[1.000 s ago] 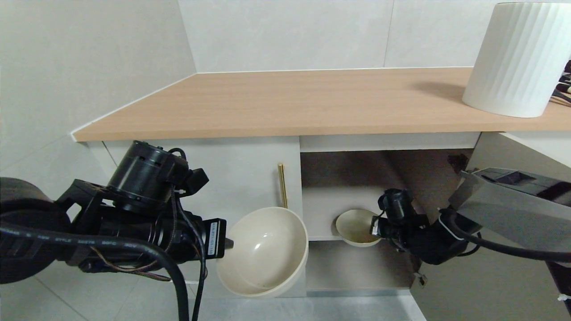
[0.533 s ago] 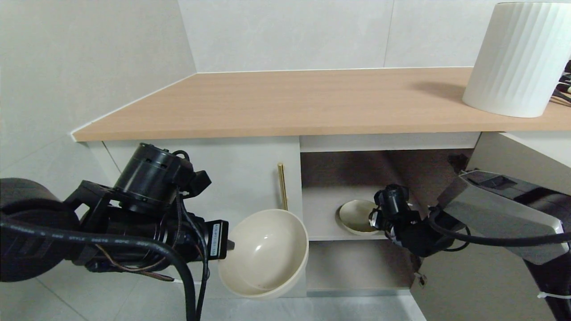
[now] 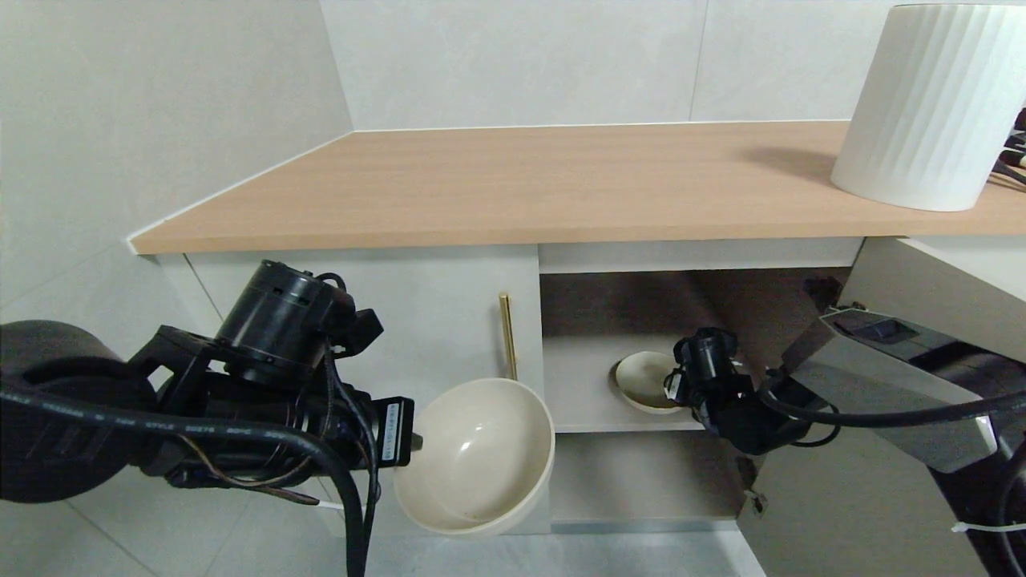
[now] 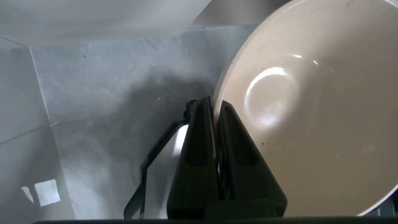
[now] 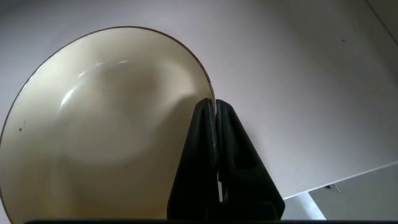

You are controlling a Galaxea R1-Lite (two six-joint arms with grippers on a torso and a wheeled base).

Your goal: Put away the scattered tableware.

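Now, left jaws clenched on large bowl [image 3: 477, 457] rim, right jaws clenched on small bowl [image 3: 641, 378], inside open cabinet [image 3: 625, 308].

This looks like a home kitchen. A wood-grain bench [image 3: 561, 184] runs into a corner of pale tiled walls [image 3: 513, 64]. A ribbed white pot [image 3: 930, 104] stands on it, above and well to the right of the right fingers [image 5: 202, 155]. Under the bench is a white cabinet. Its closed door [image 3: 417, 304], with a slim brass handle [image 3: 506, 332], is just behind the left fingers [image 4: 199, 149]. The open bay beside it has a shelf [image 3: 585, 385] beneath the right fingers. Each pair of fingers pinches the rim of a cream bowl, the left bowl [image 3: 473, 457] and the right bowl [image 3: 645, 381]. Grey floor tiles [image 3: 561, 557] lie below both.
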